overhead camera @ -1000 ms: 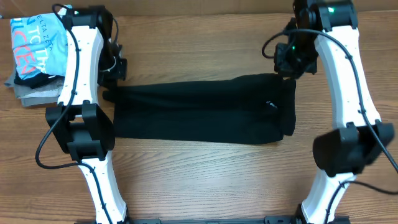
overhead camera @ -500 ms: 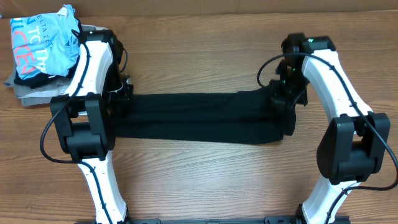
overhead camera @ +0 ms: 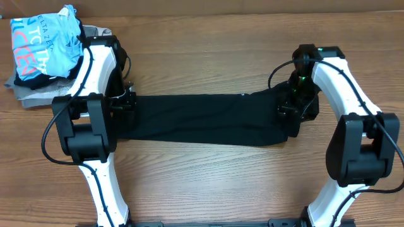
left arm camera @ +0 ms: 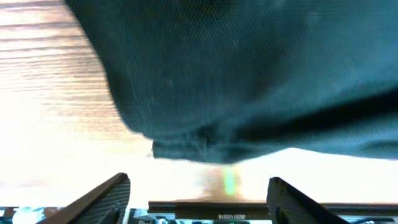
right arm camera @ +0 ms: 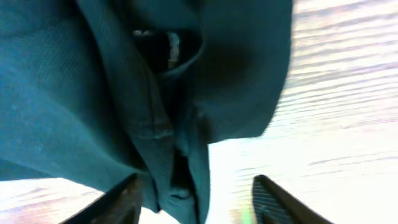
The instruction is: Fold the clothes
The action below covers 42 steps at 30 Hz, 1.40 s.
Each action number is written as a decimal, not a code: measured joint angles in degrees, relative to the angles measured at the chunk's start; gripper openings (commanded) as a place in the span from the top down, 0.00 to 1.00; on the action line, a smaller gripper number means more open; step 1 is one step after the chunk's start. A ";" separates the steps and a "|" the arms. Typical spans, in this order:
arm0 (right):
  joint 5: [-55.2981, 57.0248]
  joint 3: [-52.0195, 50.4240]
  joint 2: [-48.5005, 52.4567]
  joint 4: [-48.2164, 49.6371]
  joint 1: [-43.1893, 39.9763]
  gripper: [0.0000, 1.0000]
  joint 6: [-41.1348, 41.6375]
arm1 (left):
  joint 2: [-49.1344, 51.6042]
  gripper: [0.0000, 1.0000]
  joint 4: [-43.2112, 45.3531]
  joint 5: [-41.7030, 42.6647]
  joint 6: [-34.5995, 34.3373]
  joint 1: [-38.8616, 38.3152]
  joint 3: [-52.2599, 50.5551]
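Observation:
The clothes [overhead camera: 202, 120], one black garment, lie as a long folded strip across the middle of the table. My left gripper [overhead camera: 126, 104] hovers at the strip's left end. In the left wrist view the left gripper [left arm camera: 199, 196] stands open, its fingers [left arm camera: 106, 199] apart over bare wood, with the garment's edge [left arm camera: 236, 81] just beyond them. My right gripper [overhead camera: 294, 107] is at the strip's right end. In the right wrist view the right gripper [right arm camera: 196, 199] is open, and a loose fold of the garment [right arm camera: 180, 155] hangs between the fingers near the left one [right arm camera: 124, 199].
A pile of other garments sits at the back left corner: a light blue shirt [overhead camera: 44, 44] on top of grey fabric [overhead camera: 28, 96]. Wooden table [overhead camera: 202, 183] runs in front of the strip, and the table's back edge lies near the top.
Both grippers carried the garment's far edge toward the front, making the strip narrower, then opened and let go of the ends.

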 measured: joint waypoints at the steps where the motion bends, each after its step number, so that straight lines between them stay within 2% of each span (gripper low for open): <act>1: -0.04 1.14 -0.46 -0.20 -0.26 0.28 -0.31 | 0.00 0.25 -0.59 0.28 0.13 0.00 1.36; 6: -1.38 8.37 -5.73 -3.72 -0.72 0.23 -2.03 | -0.68 0.23 -1.90 3.50 0.35 0.00 9.84; 10: -2.27 13.16 -12.17 -7.72 -0.72 0.22 -2.64 | -4.96 0.17 -1.70 6.45 0.28 0.00 14.05; 13: -2.95 14.16 -17.40 -9.60 -0.72 0.21 -2.86 | -10.58 0.16 -1.73 7.37 -0.17 0.00 14.91; 15: -3.54 14.19 -22.99 -11.54 -0.72 0.16 -2.93 | -15.41 0.15 -2.03 7.80 -1.01 0.00 15.30; 16: -3.65 14.19 -23.87 -11.76 -0.72 0.14 -2.93 | -17.35 0.13 -2.10 7.89 -1.27 0.00 15.50; 17: -3.89 14.19 -26.12 -12.37 -0.72 0.13 -2.99 | -19.63 0.04 -2.21 8.07 -1.81 0.00 15.85; 18: -3.98 14.21 -27.56 -12.81 -0.72 0.12 -2.73 | -21.35 0.00 -2.23 8.15 -2.49 0.00 16.02; 23: -4.15 14.23 -33.79 -13.97 -0.72 0.11 -2.43 | -26.16 0.00 -2.12 8.66 -4.39 0.00 15.56; 27: -4.13 12.76 -34.16 -12.33 -0.72 0.10 -2.40 | -26.25 0.00 2.58 8.68 -5.81 0.44 8.83; 34: -6.34 4.20 -33.24 -3.91 -0.72 0.10 -2.38 | -25.57 0.00 19.98 8.83 -6.69 4.13 -10.03; 42: -8.00 0.17 -31.21 0.70 -0.72 0.17 -2.27 | -25.40 0.00 37.13 10.23 -2.16 6.47 -26.99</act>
